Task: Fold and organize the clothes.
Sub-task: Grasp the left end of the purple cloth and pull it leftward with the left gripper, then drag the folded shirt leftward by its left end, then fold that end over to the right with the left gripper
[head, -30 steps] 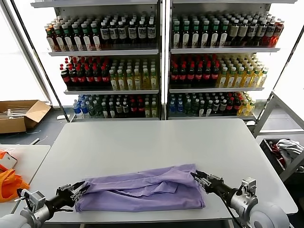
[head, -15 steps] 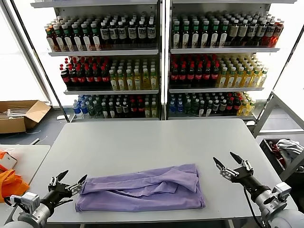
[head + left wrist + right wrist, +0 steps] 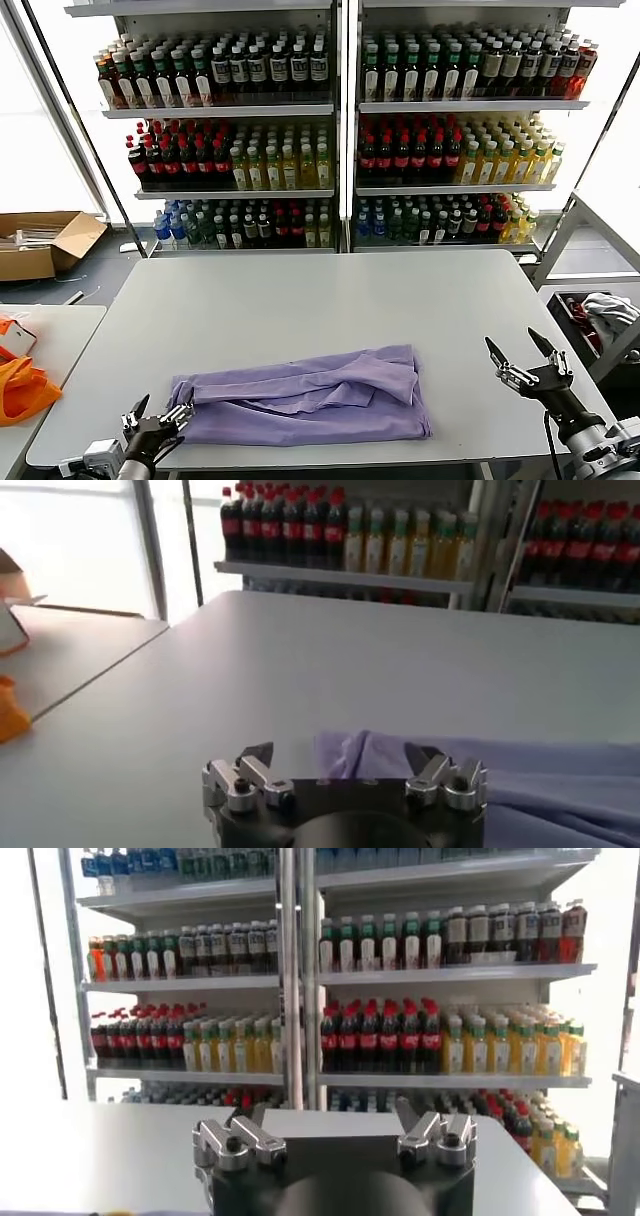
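One soft light purple cotton T-shirt [image 3: 300,406] lies folded into a long strip near the front edge of my big grey table [image 3: 300,300]. My left gripper [image 3: 155,417] sits just beside the shirt's left end, jaws apart, holding nothing. My right gripper [image 3: 525,362] waits well apart on the right, jaws apart too. I think a careless grab could pinch only the top layer and pull the fold open. I count one shirt, two grippers, one table.

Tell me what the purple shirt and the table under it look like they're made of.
The T-shirt looks like soft matte woven or knit fabric, probably cotton: it lies in limp folds and wrinkles. The table looks like a smooth hard grey top, perhaps laminate, with a faint sheen in the left wrist view.
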